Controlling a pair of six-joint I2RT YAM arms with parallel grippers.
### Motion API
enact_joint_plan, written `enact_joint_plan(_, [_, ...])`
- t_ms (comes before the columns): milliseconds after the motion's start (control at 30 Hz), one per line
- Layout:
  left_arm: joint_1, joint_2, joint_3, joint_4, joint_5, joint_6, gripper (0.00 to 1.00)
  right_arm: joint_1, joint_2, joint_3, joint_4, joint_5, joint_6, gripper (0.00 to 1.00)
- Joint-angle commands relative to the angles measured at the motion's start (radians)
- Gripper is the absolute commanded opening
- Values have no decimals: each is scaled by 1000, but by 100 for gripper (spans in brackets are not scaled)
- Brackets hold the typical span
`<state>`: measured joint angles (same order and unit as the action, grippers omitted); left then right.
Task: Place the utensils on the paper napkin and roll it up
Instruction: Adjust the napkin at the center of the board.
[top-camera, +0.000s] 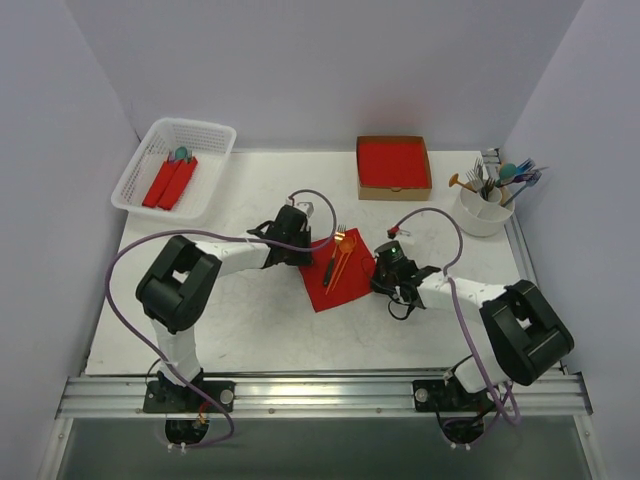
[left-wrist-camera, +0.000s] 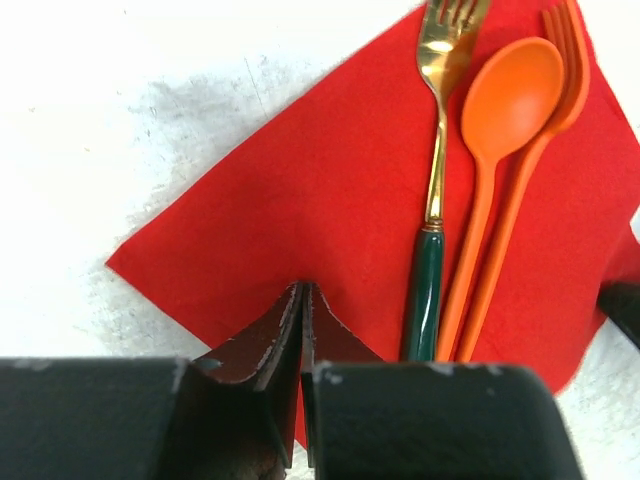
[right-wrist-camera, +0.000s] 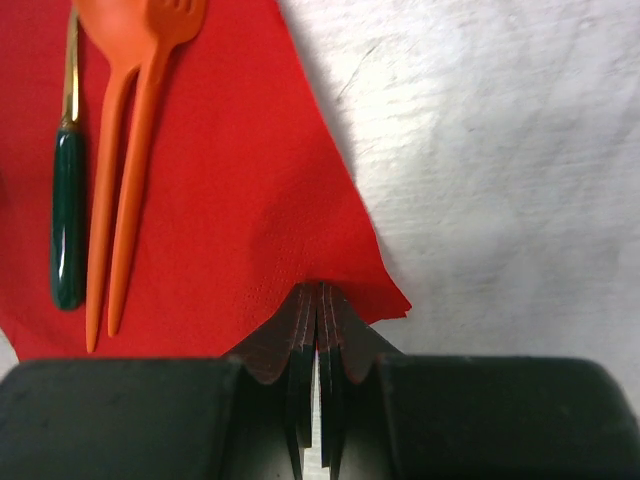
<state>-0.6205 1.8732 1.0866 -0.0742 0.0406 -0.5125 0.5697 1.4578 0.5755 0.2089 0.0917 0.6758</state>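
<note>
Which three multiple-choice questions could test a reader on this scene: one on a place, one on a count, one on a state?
1. Where do the red rolls lie?
A. in the white basket
B. in the cardboard box
C. in the white cup

2. How many utensils lie on the paper napkin?
A. one
B. three
C. five

3. How do the two grippers stand?
A. both open above the table
B. one open, one shut
C. both shut on the paper napkin

Answers:
1 A: the rolls sit inside the basket at the far left.
2 B: a gold fork, an orange spoon and an orange fork lie side by side on it.
3 C: the left gripper and the right gripper each pinch its border with closed jaws.
</note>
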Motion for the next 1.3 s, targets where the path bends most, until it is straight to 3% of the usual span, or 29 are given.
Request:
enact_joint_plan(0, [16,26,45,-87,-33,65,11,48,-22,-28,-75,23,34,0])
enact_joint_plan(367, [34,-22,47,-67,-19,94,11,144,-189,6,-204,92,107,2])
enact_joint_plan(467, [33,-66,39,-68,-15,88,11,144,-209,59,-247,92,41,10])
enact_joint_plan(667, [42,-225,10,-108,-59,69,13,199,-198,102,-102,-81,-185,20])
enact_joint_plan(800, [79,-383,-77,-110,-106,43,32,277,-143,161,-69,-80,-268,26])
enact_joint_plan(833, [120,-487,-149,-89,-117,22,38,339,-63,229,-62,-64,-309,34])
enact_joint_plan(900, [142,-550,-174,-70,-101,-4,38,378,-38,251,-81,-47,-329,38])
enact_joint_plan(1033, [313,-673,-333,-13,10,-90,39,452,96,349,-117,-6,-378,42])
enact_joint_plan(1067, [350,-689,-353,-1,33,-119,49,463,142,365,-129,2,-381,44])
enact_joint_plan(1167, [456,-738,-425,25,126,-167,96,490,212,423,-155,17,-400,45])
enact_joint_plan(1267, [472,-778,-456,60,154,-159,94,501,249,452,-164,10,-410,47])
